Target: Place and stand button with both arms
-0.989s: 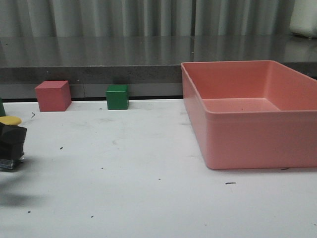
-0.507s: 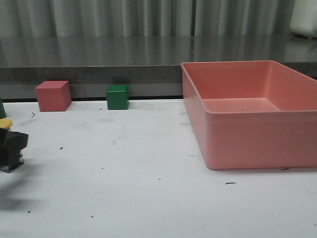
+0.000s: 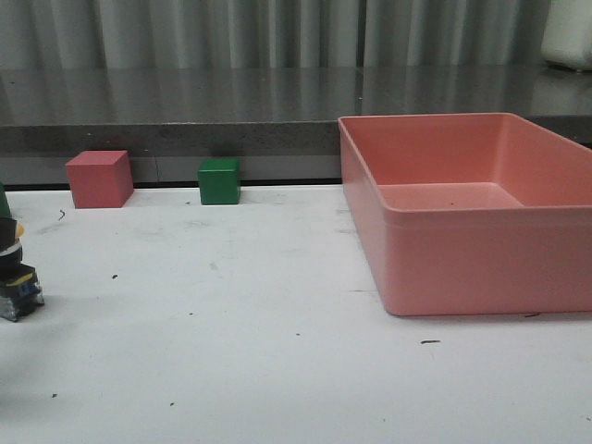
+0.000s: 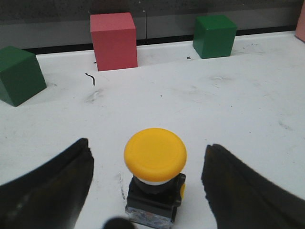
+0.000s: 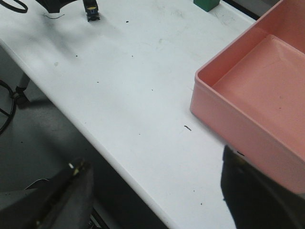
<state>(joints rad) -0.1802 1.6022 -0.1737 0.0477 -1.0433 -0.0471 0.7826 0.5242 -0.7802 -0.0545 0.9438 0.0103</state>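
Note:
The button (image 4: 155, 167) stands upright on the white table, yellow round cap on top, black body and blue-grey base below. My left gripper (image 4: 148, 188) is open, with its fingers (image 4: 52, 191) wide on either side of the button and touching nothing. In the front view the button (image 3: 17, 280) stands at the far left edge and all but a fingertip of the left gripper is out of frame. My right gripper (image 5: 152, 191) is open and empty above the table's front edge, far from the button (image 5: 91, 10).
A pink cube (image 3: 98, 178) and a green cube (image 3: 219, 180) stand at the back left. A second green cube (image 4: 19, 74) sits left of them. A large pink bin (image 3: 472, 213) fills the right side. The table's front edge (image 5: 119, 162) runs under the right gripper.
The left gripper has opened, let go of the button and drawn back left almost out of the front view. The button now stands alone on the table.

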